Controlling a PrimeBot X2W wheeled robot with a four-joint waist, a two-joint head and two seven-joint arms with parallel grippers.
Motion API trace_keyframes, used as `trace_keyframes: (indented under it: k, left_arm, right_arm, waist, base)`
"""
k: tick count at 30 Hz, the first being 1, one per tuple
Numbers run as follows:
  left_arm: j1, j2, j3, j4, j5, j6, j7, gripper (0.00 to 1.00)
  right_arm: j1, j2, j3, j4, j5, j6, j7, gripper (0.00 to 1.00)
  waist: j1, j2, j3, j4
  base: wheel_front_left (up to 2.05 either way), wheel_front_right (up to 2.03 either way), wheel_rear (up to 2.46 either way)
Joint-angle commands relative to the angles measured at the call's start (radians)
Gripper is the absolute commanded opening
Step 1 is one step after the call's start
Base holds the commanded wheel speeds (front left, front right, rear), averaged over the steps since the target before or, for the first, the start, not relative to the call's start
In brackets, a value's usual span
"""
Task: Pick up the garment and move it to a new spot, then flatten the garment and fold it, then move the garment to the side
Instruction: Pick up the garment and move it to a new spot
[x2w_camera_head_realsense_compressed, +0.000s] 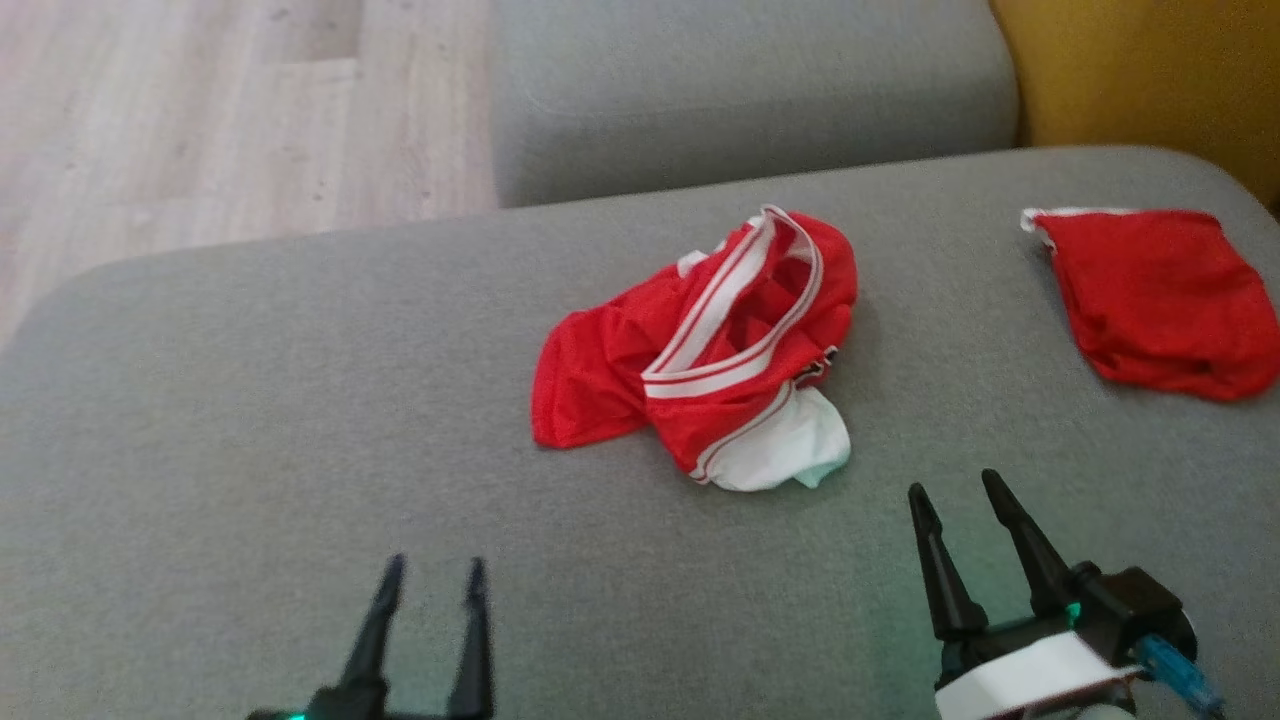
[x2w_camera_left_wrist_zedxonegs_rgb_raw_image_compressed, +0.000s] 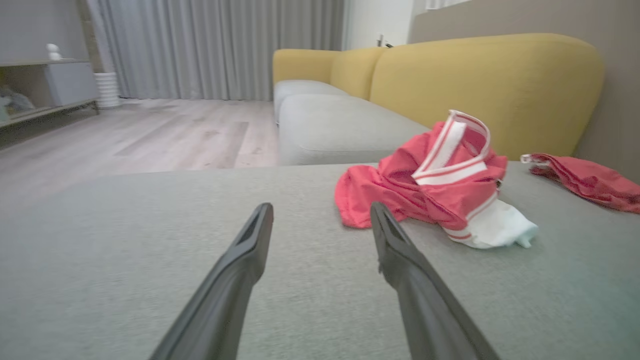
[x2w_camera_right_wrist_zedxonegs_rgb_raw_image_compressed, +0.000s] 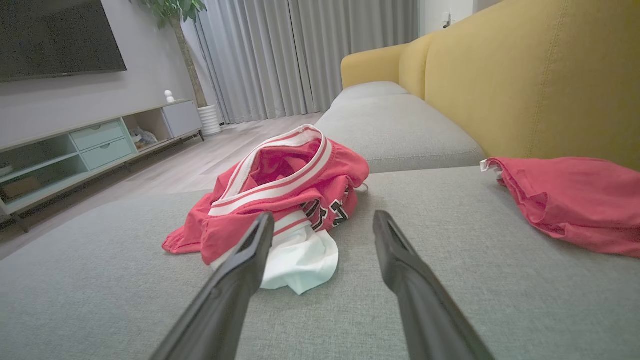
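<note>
A crumpled red garment (x2w_camera_head_realsense_compressed: 700, 350) with white striped trim and a white part lies in a heap near the middle of the grey sofa seat (x2w_camera_head_realsense_compressed: 250, 420). The left wrist view has the garment (x2w_camera_left_wrist_zedxonegs_rgb_raw_image_compressed: 430, 185) ahead to the right, and in the right wrist view the garment (x2w_camera_right_wrist_zedxonegs_rgb_raw_image_compressed: 280, 195) sits just ahead to the left. My left gripper (x2w_camera_head_realsense_compressed: 435, 570) hovers open near the seat's front, well short of the heap. Also open, my right gripper (x2w_camera_head_realsense_compressed: 950, 490) is close to the white part, empty.
A second red garment (x2w_camera_head_realsense_compressed: 1160, 300) lies at the seat's right end, against the yellow backrest (x2w_camera_right_wrist_zedxonegs_rgb_raw_image_compressed: 525, 85). Another grey cushion (x2w_camera_head_realsense_compressed: 750, 90) adjoins at the back. Wooden floor (x2w_camera_head_realsense_compressed: 200, 130) lies beyond the seat's left edge, with a TV cabinet (x2w_camera_right_wrist_zedxonegs_rgb_raw_image_compressed: 75, 150) across the room.
</note>
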Motion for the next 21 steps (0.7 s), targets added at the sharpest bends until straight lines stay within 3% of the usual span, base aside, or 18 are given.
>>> trace_keyframes:
  k: [1, 12, 21]
  left_arm:
    - [-0.087, -0.007, 0.005, -0.003, -0.016, -0.011, -0.01, 1.0]
    - [-0.369, -0.007, -0.169, 0.297, -0.121, -0.069, -0.01, 1.0]
    - [-0.538, -0.007, -0.216, 0.483, -0.247, -0.085, -0.01, 1.0]
  right_arm:
    - [-0.059, -0.019, 0.026, -0.041, -0.002, 0.007, -0.005, 1.0]
    - [-0.141, -0.03, 0.05, -0.082, -0.004, 0.007, -0.005, 1.0]
    - [-0.177, -0.022, 0.056, -0.086, 0.002, 0.007, -0.005, 1.0]
  waist:
    - [0.0, 0.0, 0.033, -0.034]
    - [0.0, 0.0, 0.174, -0.181]
    - [0.0, 0.0, 0.234, -0.279]
  base:
    - [0.0, 0.0, 0.0]
    - [0.0, 0.0, 0.0]
    - [0.0, 0.0, 0.0]
